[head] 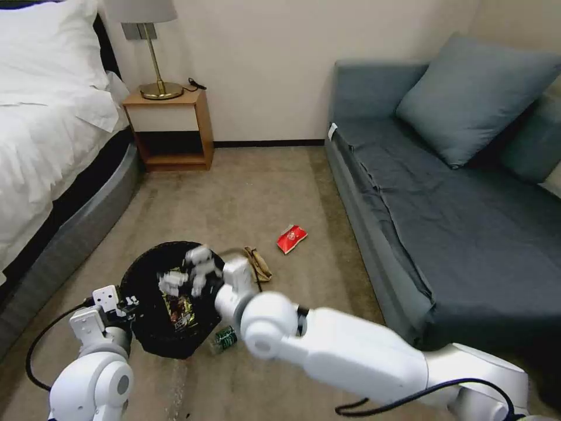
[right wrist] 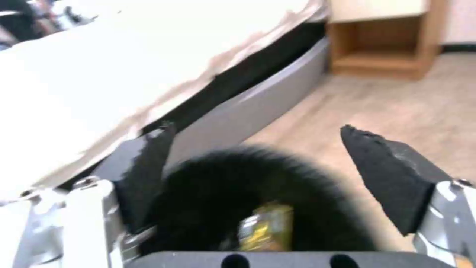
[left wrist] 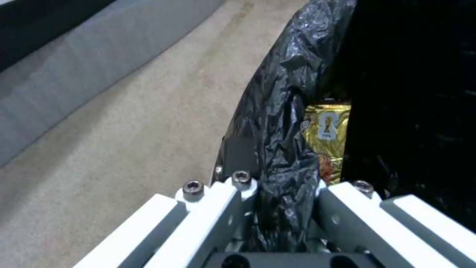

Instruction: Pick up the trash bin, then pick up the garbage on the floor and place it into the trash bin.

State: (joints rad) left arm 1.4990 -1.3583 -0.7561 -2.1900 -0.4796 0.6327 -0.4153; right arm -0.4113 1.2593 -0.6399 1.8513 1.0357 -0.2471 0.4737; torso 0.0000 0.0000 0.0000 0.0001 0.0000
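Clamped between the left gripper's (left wrist: 285,203) fingers (left wrist: 218,208), the crinkled black liner at the rim of the trash bin (head: 155,298) is sitting pinched tight, so the bin is being held at its near-left edge just off the carpet. Inside it, well beyond those fingers, a gold-brown snack wrapper (left wrist: 327,137) is already lying, which suggests one piece of the garbage is in. The right gripper (right wrist: 258,178) is hanging over the bin's mouth with its dark fingers (right wrist: 384,171) spread wide and nothing between them, the wrapper showing directly below the gap. Three pieces are looking left to do: a clear bottle with a green label (head: 224,339) is lying on the floor against the bin's near side, beneath the right forearm; a crumpled tan paper bag (head: 258,263) is resting just beside the right wrist; and a red packet (head: 291,238) is sitting farther out toward the sofa (head: 409,193). As for writing, the wrapper is showing a small white emblem on gold, but its lettering is too small to read, and the bottle label and red packet are giving nothing legible either.
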